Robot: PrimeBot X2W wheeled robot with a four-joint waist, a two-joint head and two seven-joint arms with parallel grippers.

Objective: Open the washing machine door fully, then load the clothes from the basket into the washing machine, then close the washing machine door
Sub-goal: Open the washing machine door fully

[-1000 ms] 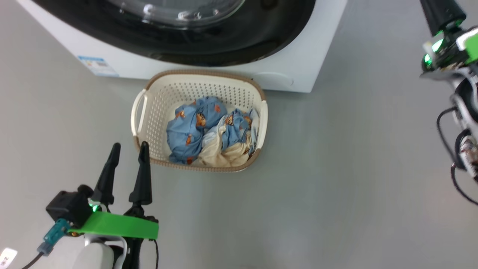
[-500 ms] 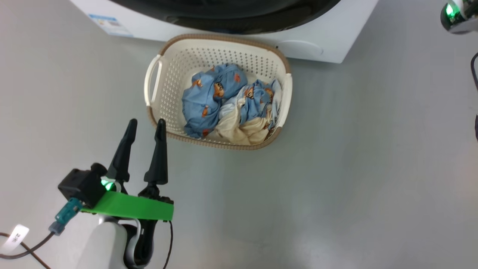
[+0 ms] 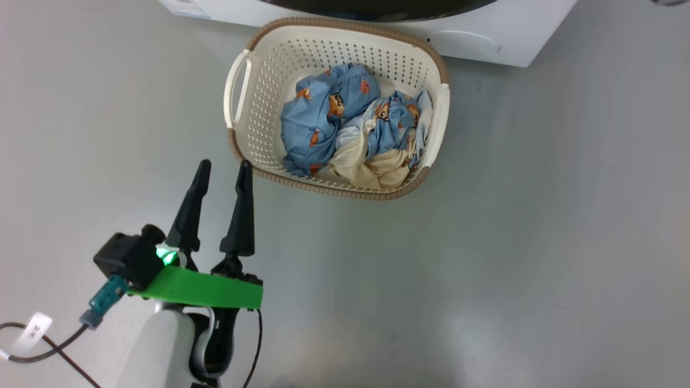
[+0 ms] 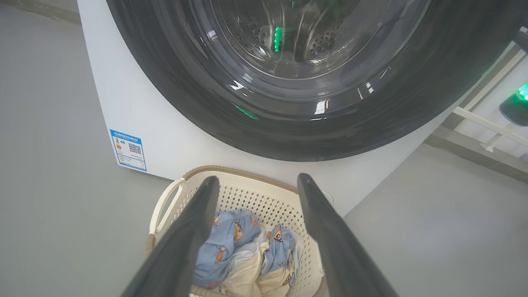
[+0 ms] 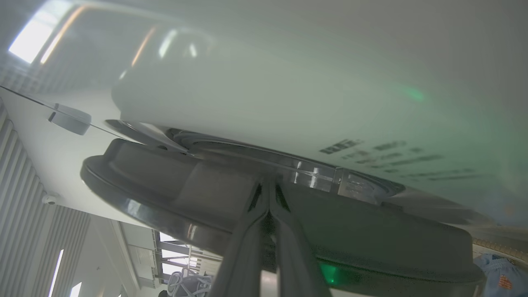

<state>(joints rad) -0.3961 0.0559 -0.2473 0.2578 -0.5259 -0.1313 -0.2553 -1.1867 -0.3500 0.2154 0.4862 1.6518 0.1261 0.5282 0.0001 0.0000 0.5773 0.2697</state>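
Observation:
The cream basket (image 3: 237, 102) stands on the floor against the washing machine (image 3: 501, 40), with the blue printed clothes (image 3: 323, 118) bundled inside. My left gripper (image 3: 223, 168) hovers open just short of the basket's near-left corner, nothing between its fingers. Through the left wrist view, the gripper (image 4: 258, 179) points over the basket (image 4: 247, 198) at the washing machine door (image 4: 214, 111), which stands ajar from the white front. My right gripper (image 5: 269, 187) is shut, tips at the gap between the door's rim (image 5: 165, 181) and the machine front (image 5: 288, 107).
Bare grey floor (image 3: 485, 242) spreads right of and in front of the basket. A blue label sticker (image 4: 128, 150) marks the machine's lower left. A cable with a white tag (image 3: 35, 331) trails from my left wrist.
The head camera has shifted: the basket now sits higher and further right in the picture, the machine has slid to the top edge, and the right arm has left the picture. Both grippers keep their state.

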